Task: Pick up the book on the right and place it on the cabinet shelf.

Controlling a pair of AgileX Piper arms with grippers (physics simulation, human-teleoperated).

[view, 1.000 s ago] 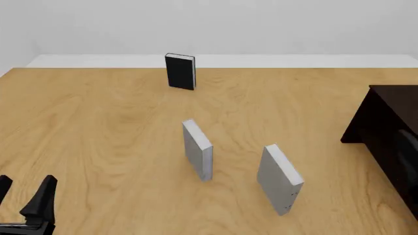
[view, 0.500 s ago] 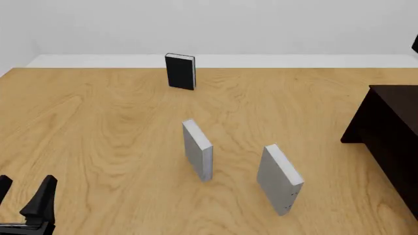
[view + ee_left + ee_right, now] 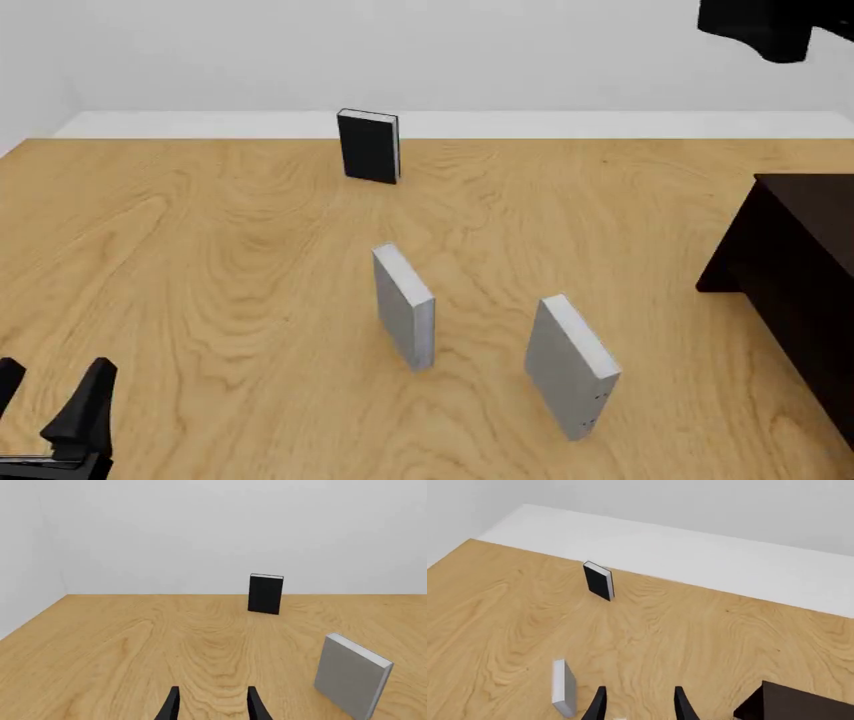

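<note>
The book [image 3: 571,366] stood upright on the wooden table [image 3: 200,250], on the near right of the front view, its broad grey cover turned left and its paler page edges facing the camera. Nothing touched it. Just to its left, a little farther back, stood a second grey book [image 3: 403,305], also upright and apart from the first. A black book [image 3: 368,145] stood well behind both, near the table's far edge by the white wall.

The cabinet [image 3: 801,290] sat at the right edge of the table, dark and boxy, near the book but not touching it; only its left part showed in the front view.

The left gripper [image 3: 47,415] rested low at the near left corner, well apart from all three books. Its fingers [image 3: 172,707] stood apart with bare table between them, holding nothing. The left wrist view looked across the table to the black book [image 3: 266,593], with the second grey book [image 3: 352,676] off to one side.

The right arm [image 3: 774,25] showed only as a dark shape high in the front view's top right corner, above the cabinet. The right gripper [image 3: 639,705] had its fingers spread with nothing between them. Its camera looked down on the black book [image 3: 598,580], the second grey book [image 3: 564,687] and a corner of the cabinet [image 3: 797,705].
</note>
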